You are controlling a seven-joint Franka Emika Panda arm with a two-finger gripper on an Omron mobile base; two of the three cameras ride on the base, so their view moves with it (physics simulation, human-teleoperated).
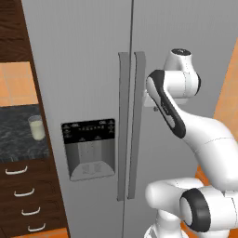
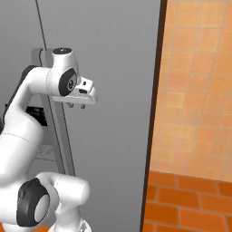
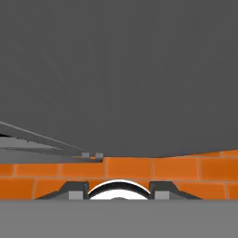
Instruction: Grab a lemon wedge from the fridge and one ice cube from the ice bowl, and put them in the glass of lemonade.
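My arm [image 1: 204,139] is closest. On the worktop's right edge, left of the fridge [image 1: 83,69], stands the glass [image 1: 36,127]. Both fridge doors look shut, so nothing is fetched yet. My gripper [image 2: 78,105] is by the right handle [image 1: 136,121], holding nothing; how wide, I cannot tell.

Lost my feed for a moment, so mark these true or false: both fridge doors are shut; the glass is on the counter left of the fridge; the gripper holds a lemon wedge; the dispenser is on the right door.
1. Both fridge doors are shut. True.
2. The glass stands on the counter left of the fridge. True.
3. The gripper holds a lemon wedge. False: nothing sits between its fingertips.
4. The dispenser is on the right door. False: it is on the left door.
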